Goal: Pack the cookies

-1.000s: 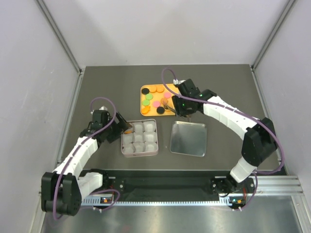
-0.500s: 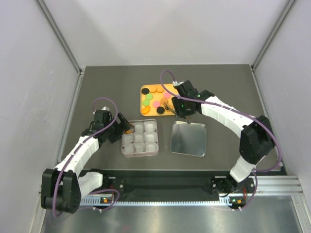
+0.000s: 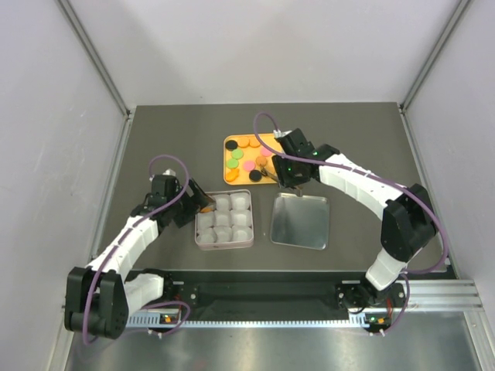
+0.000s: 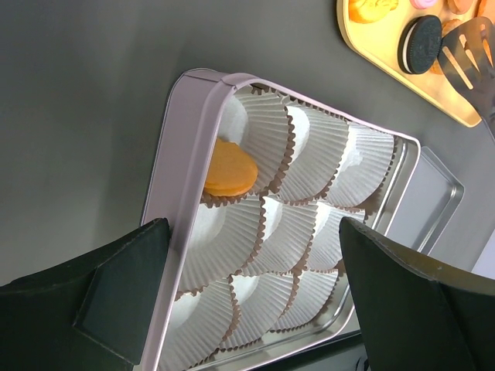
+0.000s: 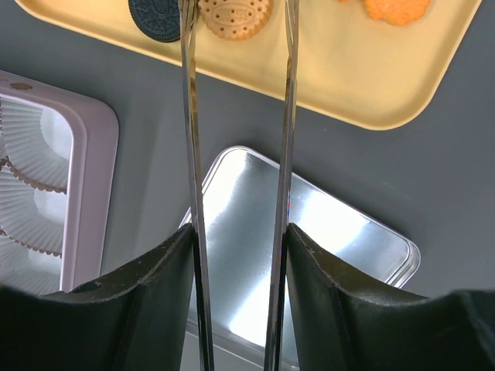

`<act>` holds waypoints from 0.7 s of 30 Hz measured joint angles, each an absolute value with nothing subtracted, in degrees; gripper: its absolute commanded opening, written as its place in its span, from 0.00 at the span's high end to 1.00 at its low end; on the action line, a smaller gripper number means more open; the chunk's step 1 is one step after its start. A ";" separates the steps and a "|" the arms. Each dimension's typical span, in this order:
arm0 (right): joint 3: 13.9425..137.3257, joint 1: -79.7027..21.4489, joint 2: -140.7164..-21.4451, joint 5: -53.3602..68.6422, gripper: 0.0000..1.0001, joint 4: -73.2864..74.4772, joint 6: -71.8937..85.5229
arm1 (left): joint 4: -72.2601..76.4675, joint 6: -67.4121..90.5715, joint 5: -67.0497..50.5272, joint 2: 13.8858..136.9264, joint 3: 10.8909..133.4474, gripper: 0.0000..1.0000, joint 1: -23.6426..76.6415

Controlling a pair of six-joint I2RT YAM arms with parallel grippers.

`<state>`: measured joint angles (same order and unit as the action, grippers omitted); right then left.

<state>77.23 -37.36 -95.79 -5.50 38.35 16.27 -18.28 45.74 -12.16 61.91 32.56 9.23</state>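
Several cookies (image 3: 246,158) lie on the yellow tray (image 3: 232,142). One orange cookie (image 4: 230,168) sits in a white paper cup in the far-left corner of the square tin (image 4: 189,170). My left gripper (image 4: 255,301) is open and empty over the tin's left side; it also shows in the top view (image 3: 197,207). My right gripper (image 5: 238,255) holds metal tongs (image 5: 188,116), whose arms reach over the tray's near edge. A brown cookie (image 5: 234,17) lies between the tong arms, with a black cookie (image 5: 155,11) beside it. The tong tips are out of the wrist view.
The tin's silver lid (image 3: 300,220) lies flat to the right of the tin (image 3: 223,220), below my right gripper (image 3: 282,174). The other paper cups (image 4: 309,224) are empty. Grey walls enclose the table on three sides.
My right gripper with the tongs has barely moved. My left gripper has barely moved by the tin's left edge.
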 measured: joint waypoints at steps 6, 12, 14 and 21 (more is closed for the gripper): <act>77.23 -37.36 -95.79 -5.78 0.53 38.35 16.27 | -18.04 45.80 -12.14 62.15 32.56 0.05 9.39; 77.21 -37.36 -95.79 -5.72 0.53 38.35 16.23 | -18.02 45.98 -12.08 62.15 32.56 0.05 9.61; 77.21 -37.39 -95.85 -5.69 0.53 38.37 16.19 | -18.00 46.06 -11.99 62.15 32.56 0.05 9.85; 77.21 -38.24 -97.19 -5.91 0.53 38.65 16.10 | -18.00 46.41 -11.90 62.15 32.56 0.05 10.48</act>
